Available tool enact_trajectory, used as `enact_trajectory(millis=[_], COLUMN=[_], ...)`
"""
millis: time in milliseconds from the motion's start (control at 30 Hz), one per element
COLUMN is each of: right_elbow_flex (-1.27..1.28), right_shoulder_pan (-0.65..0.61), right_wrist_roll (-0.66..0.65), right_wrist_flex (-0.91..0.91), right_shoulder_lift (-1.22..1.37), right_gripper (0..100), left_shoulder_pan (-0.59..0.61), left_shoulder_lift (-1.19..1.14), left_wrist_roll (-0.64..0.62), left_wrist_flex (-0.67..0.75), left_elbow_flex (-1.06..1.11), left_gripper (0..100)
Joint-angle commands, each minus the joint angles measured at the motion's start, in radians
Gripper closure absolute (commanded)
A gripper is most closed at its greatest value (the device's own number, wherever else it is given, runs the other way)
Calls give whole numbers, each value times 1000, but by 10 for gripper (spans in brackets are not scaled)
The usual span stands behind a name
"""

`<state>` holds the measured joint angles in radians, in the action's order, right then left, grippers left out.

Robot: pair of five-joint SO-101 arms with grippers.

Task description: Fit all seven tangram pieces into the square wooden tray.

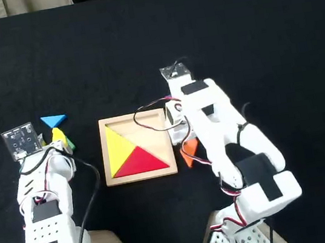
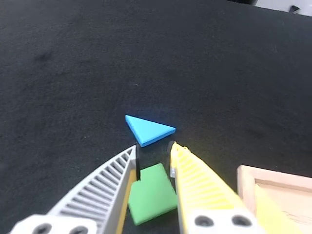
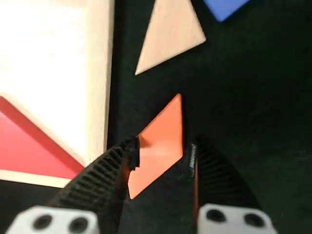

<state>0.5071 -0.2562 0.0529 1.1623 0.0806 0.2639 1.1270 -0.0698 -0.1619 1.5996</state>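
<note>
The square wooden tray (image 1: 133,120) lies mid-table with a yellow triangle (image 1: 118,149) and a red triangle (image 1: 139,161) in it. To its left, my left gripper (image 2: 153,147) is raised above the table, its grey and yellow fingers shut snugly on the sides of the green square (image 2: 152,195). A blue triangle (image 2: 148,130) lies just beyond the fingertips. Right of the tray, my right gripper (image 3: 163,145) stands open astride the orange parallelogram (image 3: 158,146), with a dark gap at one finger. A pale wooden triangle (image 3: 170,34) and a blue piece (image 3: 222,7) lie farther on.
The tray's corner (image 2: 248,178) sits close beside the left gripper. The tray's wall (image 3: 100,73) runs alongside the right gripper's fingers. Black cloth covers the table (image 1: 259,33), with open room at the back and far right.
</note>
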Motion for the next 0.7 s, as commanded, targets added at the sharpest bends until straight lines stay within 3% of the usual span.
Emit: enact_trajectory(millis=[0, 367, 667], right_elbow_flex=[-2, -27, -39], right_shoulder_pan=[40, -37, -2], right_wrist_roll=[-8, -11, -124], right_wrist_flex=[9, 69, 160], right_shoulder_lift=[-5, -104, -108], right_gripper=[825, 823, 874], left_shoulder_pan=[-18, -18, -19], left_shoulder_lift=[6, 9, 11], left_wrist_roll=[15, 15, 15], left_wrist_flex=[26, 26, 25], left_elbow_flex=[-25, -25, -25], left_gripper=[877, 877, 877])
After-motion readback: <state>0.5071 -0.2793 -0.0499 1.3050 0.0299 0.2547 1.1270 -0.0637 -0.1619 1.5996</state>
